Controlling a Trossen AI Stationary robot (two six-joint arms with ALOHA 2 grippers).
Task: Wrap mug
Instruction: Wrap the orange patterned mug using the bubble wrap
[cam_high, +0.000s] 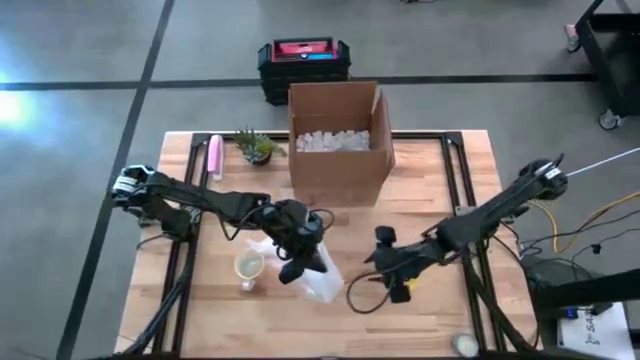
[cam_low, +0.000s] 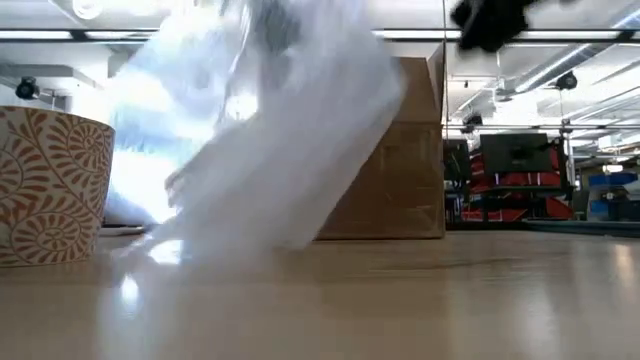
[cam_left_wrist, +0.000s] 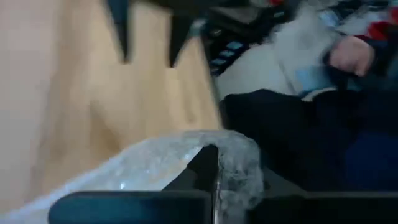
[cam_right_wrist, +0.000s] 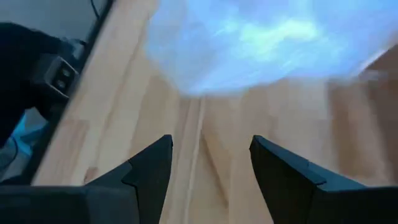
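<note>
Left jaws (cam_high: 297, 262): pinching the bubble wrap (cam_high: 318, 274); in the left wrist view the sheet's edge is bunched between the two dark fingers, lifted off the tabletop (cam_high: 430, 205).

Right jaws (cam_high: 398, 283): spread wide, nothing between them. In the right wrist view the wood shows through the gap and the wrap lies just ahead of the tips, not touching.

Mug (cam_high: 248, 266): patterned, upright, open mouth up, standing on the tabletop just beside the left jaws on their outer side, away from the right arm. It is bare; no wrap is around it yet.

Wrap: hangs from the left jaws and trails down between the two arms, its lower end resting on the wood. From the low view it stands as a tilted sheet right next to the mug; whether it touches the mug I cannot tell.

Key relation: the mug sits on the far side of the left jaws from the right jaws, with the sheet between. The left arm is clearly nearer the mug.

Judgement: the sheet's free end probably has to be caught by the right jaws and spread before the mug can go onto it.

Cardboard box (cam_high: 337, 140): beyond both jaws, open, white filler inside.
</note>
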